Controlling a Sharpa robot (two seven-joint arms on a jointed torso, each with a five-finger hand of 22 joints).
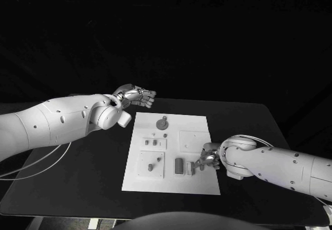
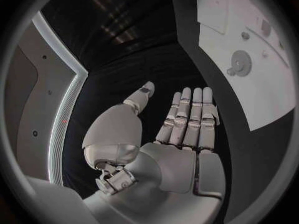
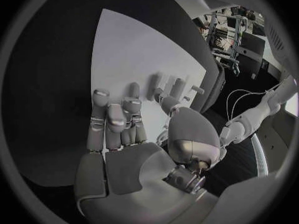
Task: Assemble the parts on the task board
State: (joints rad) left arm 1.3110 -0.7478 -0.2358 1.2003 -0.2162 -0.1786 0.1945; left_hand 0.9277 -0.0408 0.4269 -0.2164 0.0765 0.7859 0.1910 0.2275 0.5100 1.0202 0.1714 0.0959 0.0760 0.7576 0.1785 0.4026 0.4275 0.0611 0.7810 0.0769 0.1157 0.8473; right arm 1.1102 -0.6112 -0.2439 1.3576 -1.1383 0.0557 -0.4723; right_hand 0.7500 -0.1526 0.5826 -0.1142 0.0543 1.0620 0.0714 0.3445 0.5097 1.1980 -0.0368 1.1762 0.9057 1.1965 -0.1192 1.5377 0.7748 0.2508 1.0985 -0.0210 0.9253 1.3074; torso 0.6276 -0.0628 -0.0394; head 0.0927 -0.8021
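One white task board (image 1: 173,184) lay on the black table (image 1: 249,115), bearing several grey parts (image 1: 162,124); left hand (image 1: 136,96) empty, fingers spread; right hand (image 1: 209,158) hovered low over the board, grasp unclear.

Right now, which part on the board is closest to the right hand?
The upright grey block at the task board's near right, just left of the right hand. The wider block sits one step further left; the round disc is far up the board.

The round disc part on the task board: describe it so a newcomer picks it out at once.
Start at the white task board in the middle of the black table. Go to its far end, nearest the left hand. The round disc part lies there by itself; the other grey parts are small pegs and blocks nearer the robot.
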